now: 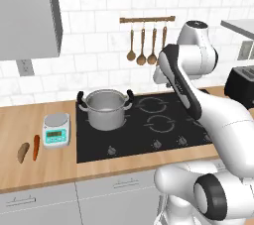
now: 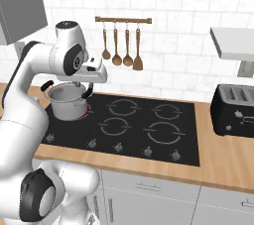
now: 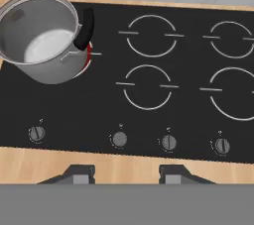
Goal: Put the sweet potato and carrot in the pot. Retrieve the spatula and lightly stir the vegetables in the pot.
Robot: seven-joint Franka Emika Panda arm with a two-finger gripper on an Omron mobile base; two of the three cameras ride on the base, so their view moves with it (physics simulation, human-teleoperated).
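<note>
Fingers point(image 3: 119, 173) stand parted and grasp nothing, above the worktop's point(image 3: 124, 167) front edge in the hand view. Left base view: shiny steel pot point(image 1: 105, 107) on the hob's back-left burner; brown sweet potato point(image 1: 23, 152) and slim orange carrot point(image 1: 36, 147) lie side by side left of the scale point(image 1: 56, 129).

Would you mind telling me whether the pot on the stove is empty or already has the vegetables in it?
Empty: the pot shows a bare steel bottom in the hand view, while the sweet potato and carrot lie on the counter.
</note>
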